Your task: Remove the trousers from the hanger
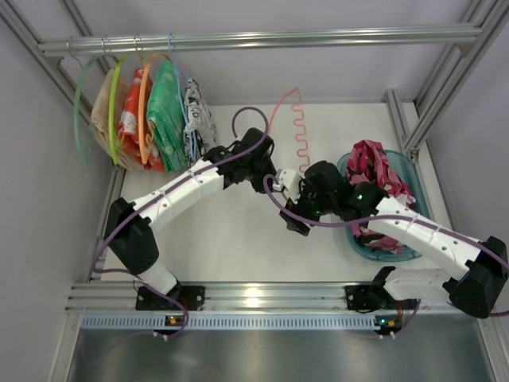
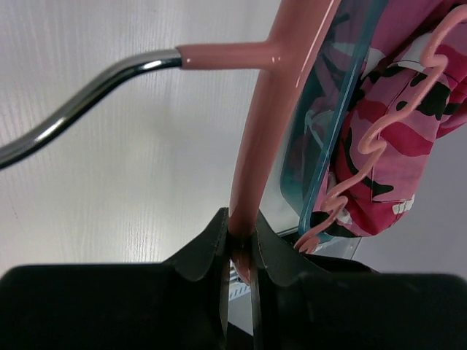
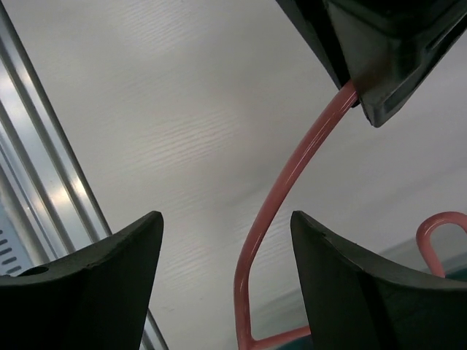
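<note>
The salmon-pink hanger [image 1: 297, 119] is held up over the table's middle and carries no cloth. My left gripper [image 1: 269, 147] is shut on its curved arm [image 2: 255, 146] just below the metal hook [image 2: 73, 109]. The pink camouflage trousers [image 1: 374, 171] lie bunched in the teal bin [image 1: 402, 253] at the right; they also show in the left wrist view [image 2: 398, 157], behind the wavy bar [image 2: 379, 135]. My right gripper [image 1: 288, 205] is open and empty beside the bin. In the right wrist view the hanger's arc [image 3: 252, 262] runs between its fingers [image 3: 343, 277] without touching them.
A metal rail [image 1: 262, 38] at the back carries green hangers [image 1: 79, 103], an orange hanger [image 1: 143, 103] and several garments [image 1: 163, 115] at the left. Aluminium frame posts [image 1: 433, 103] stand at the right and left. The left gripper [image 3: 387, 51] shows at the top of the right wrist view.
</note>
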Controlling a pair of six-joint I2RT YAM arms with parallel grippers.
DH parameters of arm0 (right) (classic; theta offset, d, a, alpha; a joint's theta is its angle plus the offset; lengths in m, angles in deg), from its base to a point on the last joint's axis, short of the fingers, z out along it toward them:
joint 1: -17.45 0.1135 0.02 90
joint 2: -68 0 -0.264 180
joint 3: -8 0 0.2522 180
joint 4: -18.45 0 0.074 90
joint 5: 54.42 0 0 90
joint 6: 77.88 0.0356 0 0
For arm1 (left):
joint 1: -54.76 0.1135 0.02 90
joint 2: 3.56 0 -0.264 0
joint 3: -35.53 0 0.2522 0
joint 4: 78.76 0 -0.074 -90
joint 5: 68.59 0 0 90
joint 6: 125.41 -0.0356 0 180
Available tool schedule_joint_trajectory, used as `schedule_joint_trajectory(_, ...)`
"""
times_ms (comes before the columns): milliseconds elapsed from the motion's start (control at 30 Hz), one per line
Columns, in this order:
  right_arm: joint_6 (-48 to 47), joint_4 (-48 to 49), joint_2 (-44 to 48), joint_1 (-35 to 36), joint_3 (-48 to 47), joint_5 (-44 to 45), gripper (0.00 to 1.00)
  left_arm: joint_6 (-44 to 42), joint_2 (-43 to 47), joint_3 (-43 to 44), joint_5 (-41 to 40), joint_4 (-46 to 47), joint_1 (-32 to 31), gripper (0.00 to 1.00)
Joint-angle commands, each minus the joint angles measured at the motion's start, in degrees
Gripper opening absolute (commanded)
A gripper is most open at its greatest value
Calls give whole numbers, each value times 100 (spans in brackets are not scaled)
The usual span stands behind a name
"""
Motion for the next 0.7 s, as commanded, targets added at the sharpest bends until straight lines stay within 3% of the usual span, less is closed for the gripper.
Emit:
schedule_joint_trajectory(0, -114, 544, -26, 84, 241, 429, 71, 180, 220, 153, 92, 140, 92, 0)
schedule_joint_trajectory(300, -193, 353, 210, 75, 506, 615, 38, 285, 132, 161, 171, 96, 241, 0)
schedule_joint_trajectory(333, -201, 326, 255, 84, 550, 527, 23, 285, 106, 179, 171, 96, 250, 0)
schedule_joint_trajectory(433, -114, 317, 448, 75, 594, 202, 0, 250, 97, 170, 171, 96, 250, 0)
schedule_joint_trajectory(533, 245, 326, 554, 40, 436, -342, 0, 58, 132, 135, 223, 114, 259, 14)
schedule_joint_trajectory(567, 360, 335, 554, 14, 297, -518, 0, -195, 149, 152, 276, 149, 259, 30)
schedule_joint_trajectory(667, 931, 465, 501, -241, 59, -1195, 0, -619, 219, 144, 452, 228, 259, 55)
